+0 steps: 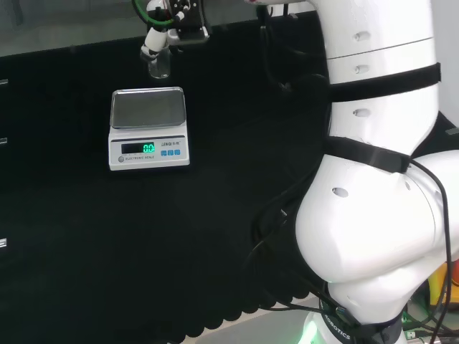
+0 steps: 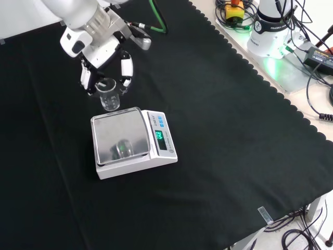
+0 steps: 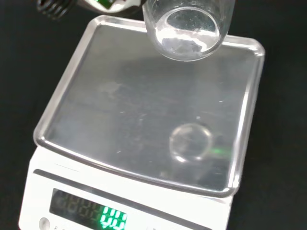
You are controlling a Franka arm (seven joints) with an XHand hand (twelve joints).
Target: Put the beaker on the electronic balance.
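A: Beaker [image 2: 110, 97] where?
B: Clear glass, upright, in the air w/ the hand [image 2: 104, 65] curled round its upper part, fingers [image 2: 125, 70] on both sides. Front view: just beyond the balance [image 2: 132, 141] far edge, not on the pan [image 3: 144, 115].
A: Wrist view?
B: Beaker base over the pan's edge, faint reflection on the steel.
A: Balance?
B: White, green display [image 1: 148, 148] lit, on black cloth [image 2: 223, 130]. In head view the hand hangs just past it.
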